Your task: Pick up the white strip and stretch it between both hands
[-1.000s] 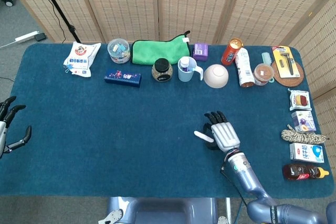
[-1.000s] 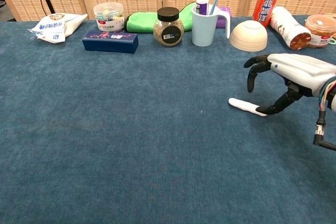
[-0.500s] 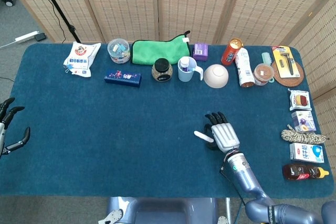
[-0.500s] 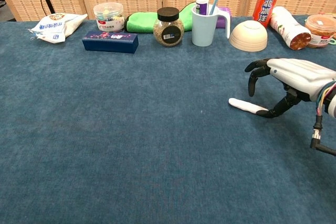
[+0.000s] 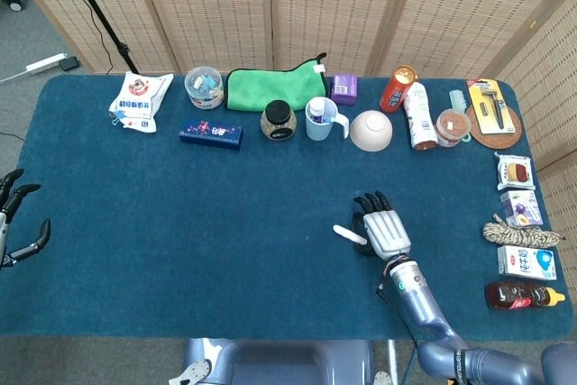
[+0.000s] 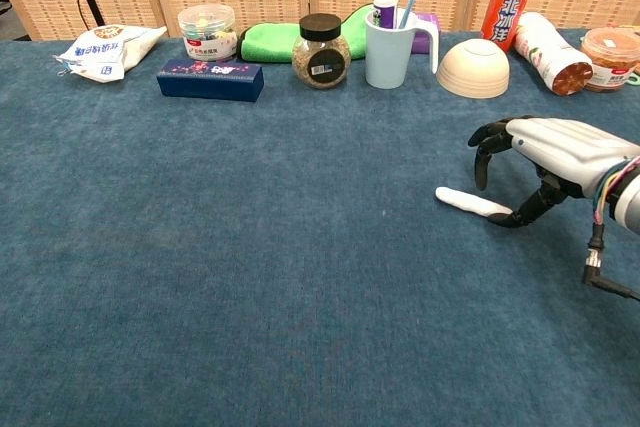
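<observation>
The white strip (image 5: 348, 235) (image 6: 468, 201) lies flat on the blue table cloth, right of centre. My right hand (image 5: 386, 230) (image 6: 555, 147) arches over its right end. The fingers curve down and stay apart from one another, and the dark thumb tip touches the strip's right end where it rests on the cloth. Nothing is lifted. My left hand (image 5: 18, 223) hangs at the far left table edge, far from the strip, with its fingers spread and nothing in it. The chest view does not show the left hand.
Along the back stand a snack bag (image 5: 140, 101), blue box (image 5: 210, 132), green cloth (image 5: 270, 87), jar (image 5: 279, 120), cup (image 5: 322, 119), bowl (image 5: 371, 130) and cans (image 5: 410, 105). Packets, a rope coil (image 5: 518, 233) and a bottle (image 5: 523, 295) line the right edge.
The right hand has edged slightly to the right and lower over the strip's end; the strip has not moved. The left hand has hardly moved at the left edge.
</observation>
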`<state>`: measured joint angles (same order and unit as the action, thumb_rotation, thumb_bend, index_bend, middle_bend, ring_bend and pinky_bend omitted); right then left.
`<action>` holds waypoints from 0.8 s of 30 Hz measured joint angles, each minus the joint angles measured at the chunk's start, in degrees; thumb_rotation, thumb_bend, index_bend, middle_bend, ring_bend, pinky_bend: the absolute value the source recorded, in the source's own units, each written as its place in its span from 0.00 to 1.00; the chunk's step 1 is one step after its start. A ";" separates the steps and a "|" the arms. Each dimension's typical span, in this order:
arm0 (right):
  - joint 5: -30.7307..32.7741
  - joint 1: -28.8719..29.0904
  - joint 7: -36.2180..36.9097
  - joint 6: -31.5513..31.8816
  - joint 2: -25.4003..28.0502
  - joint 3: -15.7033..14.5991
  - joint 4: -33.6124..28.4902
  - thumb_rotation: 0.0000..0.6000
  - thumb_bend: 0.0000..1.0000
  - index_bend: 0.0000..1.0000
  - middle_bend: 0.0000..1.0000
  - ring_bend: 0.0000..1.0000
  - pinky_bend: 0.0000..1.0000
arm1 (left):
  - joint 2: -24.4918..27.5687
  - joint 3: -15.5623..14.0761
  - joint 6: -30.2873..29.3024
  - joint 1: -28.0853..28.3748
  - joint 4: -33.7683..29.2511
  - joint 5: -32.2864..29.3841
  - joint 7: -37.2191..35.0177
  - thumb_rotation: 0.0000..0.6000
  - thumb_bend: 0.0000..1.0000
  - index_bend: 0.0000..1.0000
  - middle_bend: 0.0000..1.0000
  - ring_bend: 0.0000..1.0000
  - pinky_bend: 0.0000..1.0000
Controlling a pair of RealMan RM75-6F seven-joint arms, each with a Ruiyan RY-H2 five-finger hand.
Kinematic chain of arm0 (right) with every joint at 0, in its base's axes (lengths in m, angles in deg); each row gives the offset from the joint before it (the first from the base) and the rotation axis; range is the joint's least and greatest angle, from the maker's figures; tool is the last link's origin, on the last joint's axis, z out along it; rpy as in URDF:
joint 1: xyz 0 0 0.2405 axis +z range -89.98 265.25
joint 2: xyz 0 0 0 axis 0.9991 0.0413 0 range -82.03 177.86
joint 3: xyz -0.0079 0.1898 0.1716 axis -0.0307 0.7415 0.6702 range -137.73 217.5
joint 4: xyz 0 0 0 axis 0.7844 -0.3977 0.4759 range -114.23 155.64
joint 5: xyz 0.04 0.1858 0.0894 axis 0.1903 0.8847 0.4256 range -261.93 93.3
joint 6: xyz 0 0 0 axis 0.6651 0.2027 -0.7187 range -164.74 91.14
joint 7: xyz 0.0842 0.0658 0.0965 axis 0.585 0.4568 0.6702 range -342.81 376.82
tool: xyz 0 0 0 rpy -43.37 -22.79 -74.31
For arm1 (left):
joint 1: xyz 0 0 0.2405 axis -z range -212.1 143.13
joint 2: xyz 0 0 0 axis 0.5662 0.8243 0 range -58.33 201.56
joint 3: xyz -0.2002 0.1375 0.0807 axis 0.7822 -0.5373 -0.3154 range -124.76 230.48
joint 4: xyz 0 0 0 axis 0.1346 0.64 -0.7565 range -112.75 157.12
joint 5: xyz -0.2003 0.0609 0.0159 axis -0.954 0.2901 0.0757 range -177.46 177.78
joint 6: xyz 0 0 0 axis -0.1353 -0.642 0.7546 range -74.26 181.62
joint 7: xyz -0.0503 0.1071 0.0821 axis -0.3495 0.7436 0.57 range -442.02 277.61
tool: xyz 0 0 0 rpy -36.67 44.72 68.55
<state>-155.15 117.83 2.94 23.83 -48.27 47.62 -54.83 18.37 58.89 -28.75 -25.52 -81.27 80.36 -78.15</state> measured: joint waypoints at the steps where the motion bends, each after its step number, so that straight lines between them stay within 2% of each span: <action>1: -0.01 0.02 -0.01 0.00 -0.09 0.01 0.24 1.00 0.27 0.49 0.17 0.10 0.00 | 0.00 0.00 -0.01 0.00 0.00 0.02 0.02 0.33 0.40 0.22 0.10 0.11 0.08; 8: 0.17 0.32 0.16 -0.41 -0.78 0.29 2.58 1.00 0.29 0.50 0.18 0.10 0.00 | 0.13 -0.04 -0.18 -0.12 -0.01 0.10 0.01 0.33 0.40 0.22 0.10 0.11 0.08; 12: 0.04 0.39 0.82 -0.23 -0.89 0.67 3.68 1.00 0.34 0.50 0.19 0.11 0.00 | 0.10 -0.10 -0.21 -0.23 0.03 -0.01 -0.08 0.33 0.40 0.22 0.10 0.11 0.08; 24: 0.46 0.45 -0.54 -1.00 -0.15 0.35 1.82 1.00 0.36 0.47 0.18 0.11 0.00 | -0.12 -0.26 -0.14 -0.19 0.05 0.42 -0.12 0.34 0.40 0.22 0.10 0.10 0.08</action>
<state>-154.69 118.29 2.40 22.83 -48.41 47.97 -53.01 18.25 58.62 -28.88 -25.71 -81.22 80.77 -78.27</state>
